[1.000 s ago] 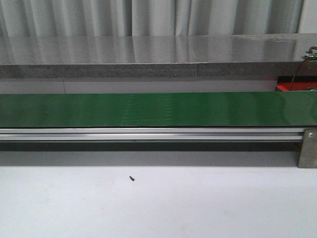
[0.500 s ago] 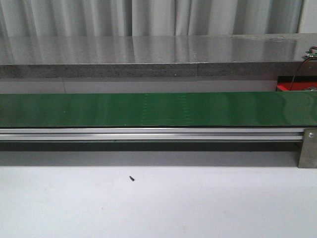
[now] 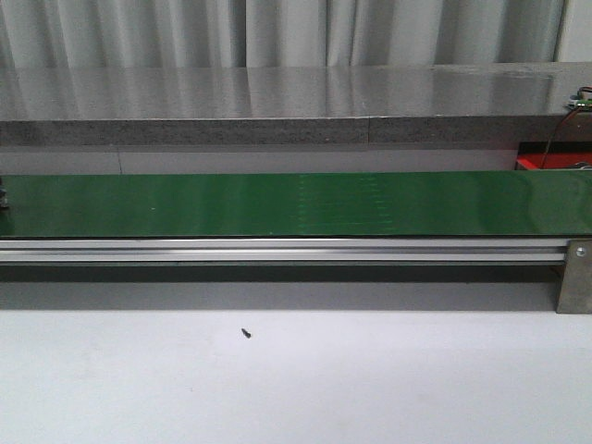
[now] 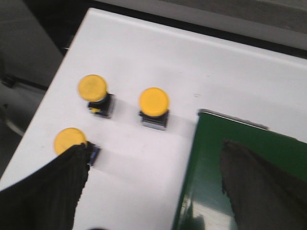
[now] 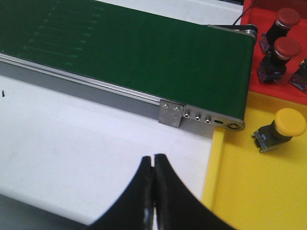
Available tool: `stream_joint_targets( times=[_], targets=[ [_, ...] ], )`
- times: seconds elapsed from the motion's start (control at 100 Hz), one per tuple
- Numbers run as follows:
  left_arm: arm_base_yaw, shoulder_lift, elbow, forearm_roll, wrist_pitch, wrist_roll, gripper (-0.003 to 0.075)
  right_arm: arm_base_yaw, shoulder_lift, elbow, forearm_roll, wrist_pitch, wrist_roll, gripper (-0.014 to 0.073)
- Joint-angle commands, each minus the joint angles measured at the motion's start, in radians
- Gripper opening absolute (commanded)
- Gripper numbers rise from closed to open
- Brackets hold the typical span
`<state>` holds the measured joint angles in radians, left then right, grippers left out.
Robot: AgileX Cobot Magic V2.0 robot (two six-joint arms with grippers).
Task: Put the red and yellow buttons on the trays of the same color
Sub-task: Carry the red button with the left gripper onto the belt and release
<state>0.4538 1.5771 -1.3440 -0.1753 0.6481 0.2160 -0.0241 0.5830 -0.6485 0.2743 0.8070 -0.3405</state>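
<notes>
Three yellow buttons (image 4: 92, 88) (image 4: 154, 101) (image 4: 69, 140) stand on the white table (image 4: 182, 57) beside the end of the green belt (image 4: 240, 158). My left gripper (image 4: 154, 146) hangs open above them with nothing between its fingers; one finger (image 4: 53, 191) partly covers the nearest button. In the right wrist view, two red buttons (image 5: 287, 18) (image 5: 286, 48) stand on the red tray (image 5: 276, 88). One yellow button (image 5: 283, 125) stands upright on the yellow tray (image 5: 249, 191). My right gripper (image 5: 153, 157) is shut and empty over the white table next to the yellow tray.
The green conveyor belt (image 3: 277, 203) runs across the front view on an aluminium rail with a bracket (image 3: 573, 276) at the right. A small dark thing (image 3: 3, 194) shows at its left edge. A tiny black screw (image 3: 246, 332) lies on the table. The red tray's corner (image 3: 535, 163) shows far right.
The faint mark on the belt has slid to the right. A small dark thing has come into the front view at the belt's left end.
</notes>
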Motion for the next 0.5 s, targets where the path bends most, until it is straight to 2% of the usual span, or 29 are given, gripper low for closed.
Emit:
stream_joint_targets(
  times=[0.0,0.23,0.49],
  targets=[
    [0.056,-0.022,-0.033,-0.008,-0.092,-0.017,0.0555,-0.001,0.0,-0.025,0.009,-0.057,-0.008,-0.0068],
    [0.144,0.082,-0.035,-0.006,-0.144,-0.017,0.0555,-0.001,0.0,-0.025,0.009,-0.057,-0.008,-0.0068],
    [0.152,0.221,-0.035,-0.006,-0.228,-0.017,0.0555,-0.001,0.0,-0.025,0.009,-0.057,-0.008,-0.0068]
  ],
)
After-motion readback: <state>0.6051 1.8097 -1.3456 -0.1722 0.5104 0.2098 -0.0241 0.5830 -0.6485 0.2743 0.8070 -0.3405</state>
